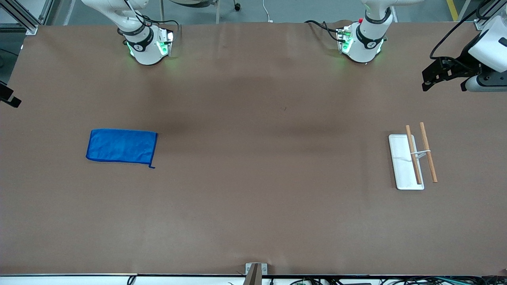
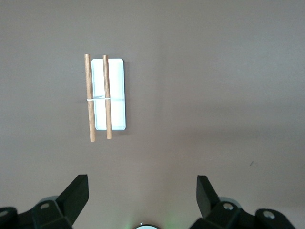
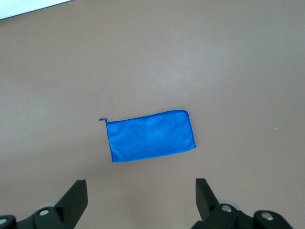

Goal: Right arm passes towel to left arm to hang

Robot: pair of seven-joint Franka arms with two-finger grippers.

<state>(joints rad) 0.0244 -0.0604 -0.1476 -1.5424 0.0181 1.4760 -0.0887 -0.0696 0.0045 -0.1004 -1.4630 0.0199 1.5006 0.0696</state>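
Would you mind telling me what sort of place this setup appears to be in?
Probably a robotics lab: two white arms bolted to a brown-covered table, aluminium framing at its corner, and staged props, a blue towel and a small rack.

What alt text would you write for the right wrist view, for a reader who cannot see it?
A bright blue rectangular fuzzy towel lies flat on the brown table, a small thread loop at one corner. The right arm's black two-finger pincer hangs open above it, holding nothing.

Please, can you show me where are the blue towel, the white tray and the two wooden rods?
towel (image 1: 121, 145): front view, middle of the cloth.
white tray (image 1: 402, 166): front view, bare flat part beside the rods.
wooden rods (image 1: 428, 152): front view, middle of the rod lying off the tray.
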